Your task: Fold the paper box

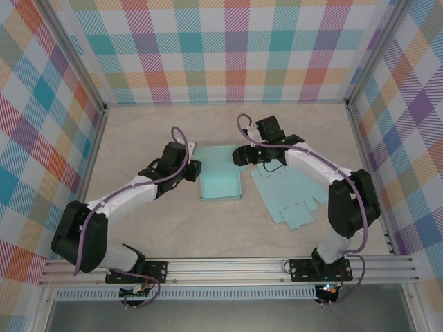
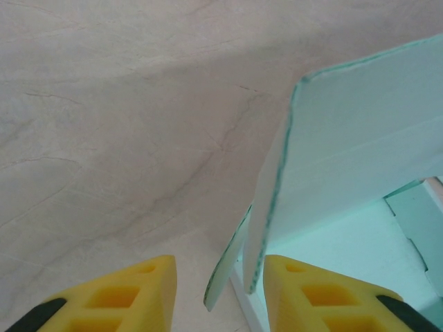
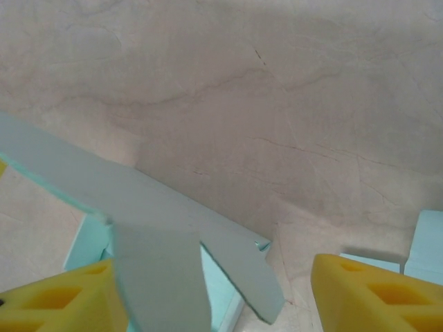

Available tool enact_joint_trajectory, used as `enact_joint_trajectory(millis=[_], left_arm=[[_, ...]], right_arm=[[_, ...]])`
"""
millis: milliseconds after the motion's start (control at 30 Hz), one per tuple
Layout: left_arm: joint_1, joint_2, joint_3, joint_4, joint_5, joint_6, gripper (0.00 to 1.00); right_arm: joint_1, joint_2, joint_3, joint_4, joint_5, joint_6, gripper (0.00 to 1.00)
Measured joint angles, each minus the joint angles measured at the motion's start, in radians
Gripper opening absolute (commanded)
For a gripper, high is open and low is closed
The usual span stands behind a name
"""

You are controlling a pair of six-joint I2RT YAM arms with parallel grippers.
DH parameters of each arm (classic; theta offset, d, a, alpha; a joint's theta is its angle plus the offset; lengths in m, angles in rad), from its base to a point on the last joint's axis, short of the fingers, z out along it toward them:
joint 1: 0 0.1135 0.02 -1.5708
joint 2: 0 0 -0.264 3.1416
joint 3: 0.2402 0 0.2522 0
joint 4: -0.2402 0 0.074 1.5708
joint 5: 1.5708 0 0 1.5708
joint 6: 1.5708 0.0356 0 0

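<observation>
While two arms lean in over a pale table (image 1: 228, 232), the teal paper box (image 1: 220, 178) lies half-formed at its middle, between them. From above, much is masked: the left gripper (image 1: 192, 169) covers the box's left edge, the right gripper (image 1: 240, 153) covers its far right corner, and the fingertips of both are lost under their black housings. A second sheet, a flat blank (image 1: 291, 200) (same teal, notched outline), lies just right of the box, partly hidden beneath the right arm (image 1: 311, 166).

In the left wrist view, the left gripper (image 2: 218, 273) stands parted astride a raised wall of the paper box (image 2: 360, 152). A thin flap edge hangs in the gap, one yellow finger (image 2: 325, 297) sits just beside the wall, and bare table shows between the flap and the other finger, so nothing is pinched. Both fingers are cut off by the lower frame edge.

In the right wrist view, the right gripper (image 3: 211, 270) is spread wide, released. A raised flap of the box (image 3: 159, 277) overlaps one finger; whether they touch is hard to make out.

The count: two arms, two grippers, two yellow fingers in each wrist view, and two paper pieces, one box and one blank.
</observation>
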Motion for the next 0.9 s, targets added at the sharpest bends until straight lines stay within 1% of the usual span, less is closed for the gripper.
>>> enact_joint_trajectory(millis=[67,133,233,300,467,533,700,800,833,900], left_arm=[[0.001,0.018,0.009,0.0,0.0,0.0,0.33],[0.002,0.032,0.017,0.0,0.0,0.0,0.3],[0.002,0.045,0.024,0.0,0.001,0.0,0.22],[0.002,0.048,0.026,0.0,0.002,-0.003,0.18],[0.002,0.052,0.029,0.004,0.011,-0.014,0.11],[0.002,0.056,0.033,0.006,0.018,-0.026,0.09],[0.0,0.065,0.039,0.023,0.03,-0.061,0.04],[-0.008,0.07,0.039,0.031,0.029,-0.085,0.0],[-0.01,0.072,0.039,0.036,0.025,-0.092,0.0],[-0.017,0.079,0.039,0.049,0.006,-0.115,0.0]], right_arm=[[0.003,0.011,0.0,-0.007,0.001,0.0,0.61],[0.005,0.015,0.001,-0.013,0.003,0.001,0.56],[0.008,0.015,0.001,-0.014,0.008,0.006,0.5],[0.009,0.015,0.001,-0.015,0.012,0.008,0.47],[0.017,0.016,0.001,-0.014,0.023,0.013,0.33],[0.022,0.016,0.001,-0.014,0.027,0.015,0.29],[0.043,0.025,0.013,-0.015,0.038,0.027,0.26],[0.058,0.037,0.027,-0.015,0.057,0.032,0.18],[0.063,0.039,0.029,-0.014,0.066,0.035,0.15],[0.074,0.044,0.033,-0.015,0.097,0.042,0.13]])
